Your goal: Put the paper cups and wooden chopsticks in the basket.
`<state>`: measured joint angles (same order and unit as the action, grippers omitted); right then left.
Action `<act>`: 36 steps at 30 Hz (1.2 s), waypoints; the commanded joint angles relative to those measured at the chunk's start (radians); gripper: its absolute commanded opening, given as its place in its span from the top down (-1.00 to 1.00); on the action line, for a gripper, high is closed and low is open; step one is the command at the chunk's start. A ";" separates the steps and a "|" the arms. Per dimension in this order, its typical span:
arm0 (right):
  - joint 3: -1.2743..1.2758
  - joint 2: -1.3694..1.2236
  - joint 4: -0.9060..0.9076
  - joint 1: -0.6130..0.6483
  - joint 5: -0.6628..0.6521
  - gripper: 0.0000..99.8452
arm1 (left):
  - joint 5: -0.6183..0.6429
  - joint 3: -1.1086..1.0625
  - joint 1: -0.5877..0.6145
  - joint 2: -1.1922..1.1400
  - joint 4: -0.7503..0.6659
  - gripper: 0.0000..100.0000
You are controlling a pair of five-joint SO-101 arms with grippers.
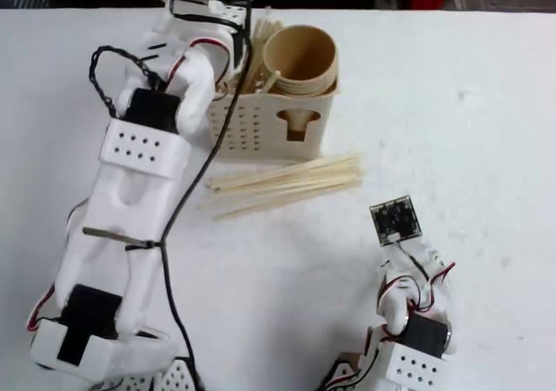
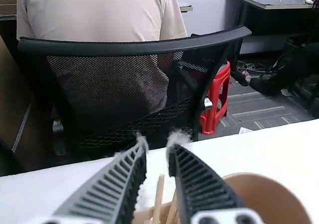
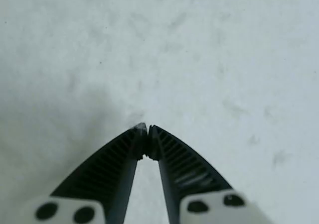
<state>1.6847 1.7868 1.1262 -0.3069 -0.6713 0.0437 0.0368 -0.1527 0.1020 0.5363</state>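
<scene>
A white perforated basket (image 1: 261, 126) stands at the back of the table. It holds stacked paper cups (image 1: 300, 56) and several wooden chopsticks (image 1: 261, 35). A loose bundle of chopsticks (image 1: 287, 182) lies on the table just in front of the basket. My left arm (image 1: 143, 156) stretches over the basket's left side. Its gripper (image 2: 156, 140) hangs above the basket, slightly open and holding nothing, with chopstick ends (image 2: 159, 191) and a cup rim (image 2: 264, 191) below it. My right gripper (image 3: 145, 128) is shut over bare table near the front right.
The right arm (image 1: 413, 321) sits low at the front right, its camera board (image 1: 393, 219) toward the bundle. A black mesh chair (image 2: 124, 84) stands past the table's far edge. White tabletop (image 1: 469, 130) lies open to the right of the basket.
</scene>
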 commanded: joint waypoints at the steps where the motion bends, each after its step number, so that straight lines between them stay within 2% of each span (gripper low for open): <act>1: 0.006 0.010 -0.002 0.002 -0.008 0.96 | 0.006 0.009 0.015 0.013 -0.014 0.80; 7: 0.006 0.010 -0.002 0.002 -0.008 0.96 | 0.003 0.006 0.005 0.116 0.207 0.81; 10: 0.006 0.010 -0.002 0.002 -0.008 0.96 | -0.018 0.005 -0.002 0.220 0.368 0.95; 12: 0.006 0.010 -0.002 0.002 -0.008 0.96 | -0.133 0.003 -0.054 0.282 0.499 0.94; 15: 0.006 0.010 -0.002 0.002 -0.008 0.96 | -0.325 0.003 -0.199 0.346 0.704 0.93; 19: 0.006 0.010 -0.002 0.002 -0.008 0.96 | -0.485 -0.020 -0.377 0.317 0.893 0.92; 22: 0.006 0.010 -0.001 0.002 -0.008 0.96 | -0.551 -0.103 -0.412 0.189 0.890 0.92; 28: 0.006 0.008 -0.001 0.002 -0.008 0.96 | -0.683 -0.143 -0.406 -0.193 0.784 0.91; 33: 0.006 0.008 -0.001 0.002 -0.008 0.96 | -0.726 -0.041 -0.389 -0.384 0.753 0.72; 36: 0.006 0.008 -0.001 0.002 -0.008 0.96 | -0.729 0.038 -0.364 -0.466 0.753 0.76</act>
<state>1.6847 1.7868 1.1262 -0.3084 -0.6682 -0.6728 -0.0199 -0.5424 -0.3184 1.3080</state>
